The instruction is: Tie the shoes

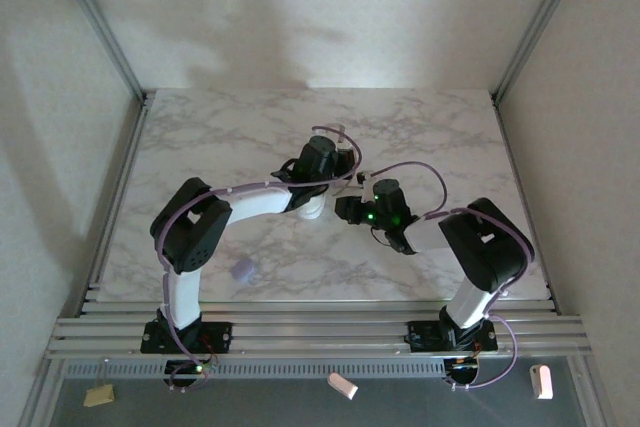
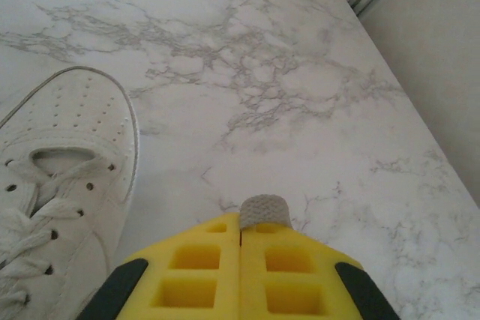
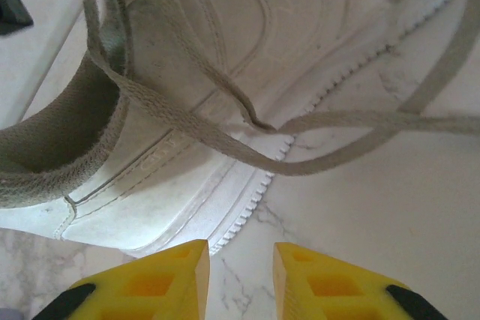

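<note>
Yellow left fingers (image 2: 199, 260) sit pressed together at the bottom of the left wrist view. A stub of grey woven material (image 2: 264, 211) pokes out at their tips. It is probably a bit of lace clamped between them, though too little of it shows to be sure. Just to their left the white sneaker (image 2: 67, 155) rests on the marble tabletop (image 2: 300, 73), with its toe pointing away and its eyelet rows laced but slack.

The right fingers (image 3: 169, 275) stand apart with nothing between them, only bare tabletop in the gap. Ahead of them is the sneaker's side and collar. Loose lace (image 3: 337, 121) drapes down from the collar, crosses the side panel and trails out over the marble to the right. From above, both wrists crowd together near the middle of the tabletop, and the sneaker is mostly hidden beneath them.

No knot or bow is visible, so the task looks to be at an early stage: gathering the two lace ends. The next move seems to be for the right fingers to advance and descend onto one strand where it lies clear of the sole. They should close on that strand alone without pinching the crossing one, and the left side should keep enough tension that the sneaker does not slide.
</note>
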Robot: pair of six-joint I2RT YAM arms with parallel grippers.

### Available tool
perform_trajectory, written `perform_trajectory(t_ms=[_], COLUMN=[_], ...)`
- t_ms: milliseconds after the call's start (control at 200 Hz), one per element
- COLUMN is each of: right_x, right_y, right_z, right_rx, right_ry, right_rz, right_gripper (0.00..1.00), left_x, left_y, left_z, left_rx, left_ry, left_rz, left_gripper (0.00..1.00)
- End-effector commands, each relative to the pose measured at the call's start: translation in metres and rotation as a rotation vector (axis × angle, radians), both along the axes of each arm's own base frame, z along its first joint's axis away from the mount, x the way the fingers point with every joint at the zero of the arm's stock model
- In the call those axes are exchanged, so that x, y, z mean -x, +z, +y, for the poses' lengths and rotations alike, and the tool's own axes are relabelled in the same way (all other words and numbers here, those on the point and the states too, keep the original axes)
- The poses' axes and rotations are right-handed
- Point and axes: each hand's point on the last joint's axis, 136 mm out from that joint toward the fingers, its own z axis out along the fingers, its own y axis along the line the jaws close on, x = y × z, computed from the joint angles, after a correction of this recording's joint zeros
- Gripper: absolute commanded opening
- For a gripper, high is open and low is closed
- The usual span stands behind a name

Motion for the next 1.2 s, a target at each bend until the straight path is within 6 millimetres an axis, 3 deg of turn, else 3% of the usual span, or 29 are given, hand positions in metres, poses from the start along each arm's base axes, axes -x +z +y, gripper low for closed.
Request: perform_trajectory(t_ms=[0,481,766,856,881,1016,1196], right_x=[-0.005,-0.015,-0.024,-0.026,-0.026,-0.027,-0.016], right_y=[0.005,0.01,0.008,0.007,0.008,0.012,0.025], right_z=[0.008,0.027,0.039,0.041,0.041,0.042,0.035], right_rx=[0.0,-0.001,-0.003,0.006,0.006,0.012,0.028], right_ry=[0.055,0.114,0.145,0.15,0.153,0.164,0.17], right_rz=[-0.15,-0.249,-0.248,-0.247,-0.248,-0.251,-0.253], right_gripper=[0.3,0.35,0.3,0.25,0.18,0.03,0.0], left_x=[-0.005,-0.013,-0.013,-0.013,-0.012,-0.011,-0.007], left_y=[0.002,0.004,0.001,0.0,0.0,0.0,0.004], left_z=[-0.001,-0.002,-0.004,-0.005,-0.005,-0.005,-0.001], left_rx=[0.017,0.035,0.042,0.044,0.045,0.046,0.049], left_ry=[-0.002,-0.006,-0.017,-0.021,-0.021,-0.025,-0.03], left_rz=[0.036,0.05,0.06,0.063,0.065,0.064,0.052], left_gripper=[0.0,0.0,0.0,0.0,0.0,0.0,0.0])
